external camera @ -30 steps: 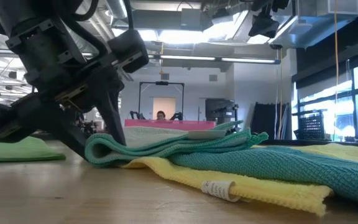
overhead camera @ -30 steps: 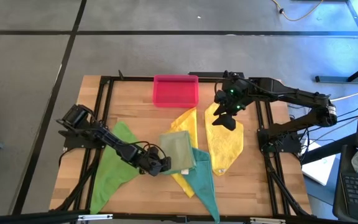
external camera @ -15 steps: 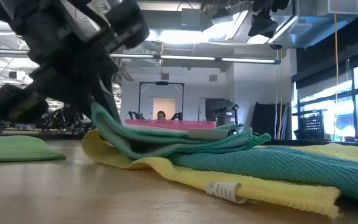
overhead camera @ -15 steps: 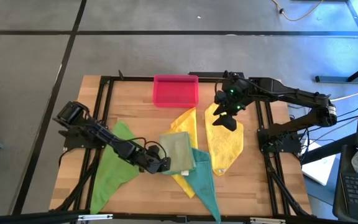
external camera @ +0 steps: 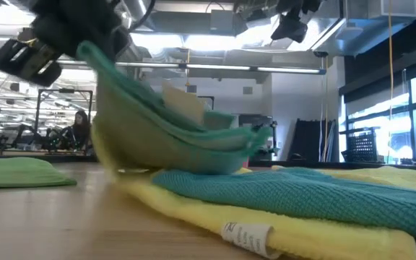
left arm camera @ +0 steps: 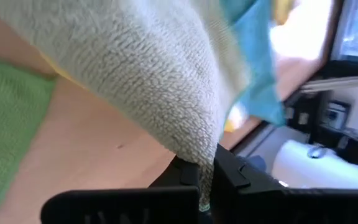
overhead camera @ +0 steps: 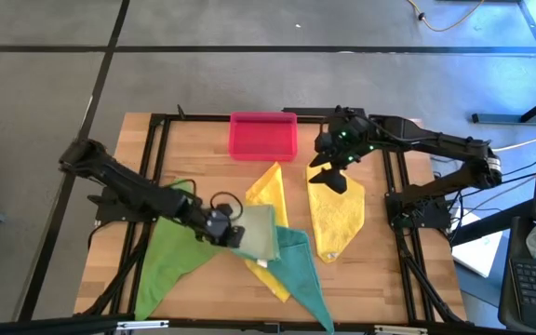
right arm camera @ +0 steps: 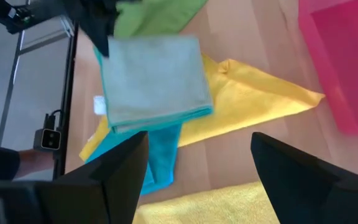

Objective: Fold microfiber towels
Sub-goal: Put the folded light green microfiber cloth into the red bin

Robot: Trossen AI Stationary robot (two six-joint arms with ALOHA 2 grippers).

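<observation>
At centre of the high view, the left pincer [overhead camera: 223,226] is clamping the folded pale olive towel [overhead camera: 257,231], lifting its edge. The fold may spill open. The right pincer [overhead camera: 327,175] is hovering with jaws spread, upper right.

The folded soft cloth [overhead camera: 260,230] is pale olive green. One thin cloth [overhead camera: 170,258] is bright green, another [overhead camera: 301,279] teal, two [overhead camera: 338,214] yellow [overhead camera: 270,186]. The rectangular plastic tray [overhead camera: 262,136] is pink.

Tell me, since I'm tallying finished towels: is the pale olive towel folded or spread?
Folded. The pale olive towel forms a compact layered rectangle with stacked edges, its corner pinched by the left gripper and lifted off the teal towel.
</observation>
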